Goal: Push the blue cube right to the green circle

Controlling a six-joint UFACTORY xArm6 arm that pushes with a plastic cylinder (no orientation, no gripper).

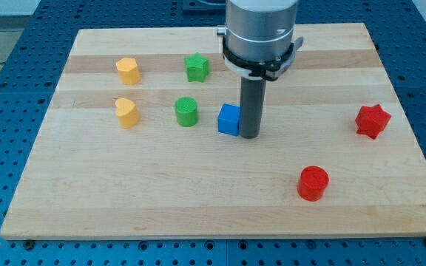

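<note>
The blue cube [229, 120] sits near the middle of the wooden board. The green circle [186, 111], a short green cylinder, stands a little to the cube's left with a gap between them. My tip [249, 136] is down on the board right against the cube's right side. The rod rises from it to the grey arm housing at the view's top.
A green star [197, 67] lies above the green circle. A yellow hexagon-like block [128, 71] and a yellow heart [127, 113] lie at the left. A red star [372, 120] is at the right and a red cylinder [313, 183] at the lower right. The board [87, 192] ends at a blue perforated table.
</note>
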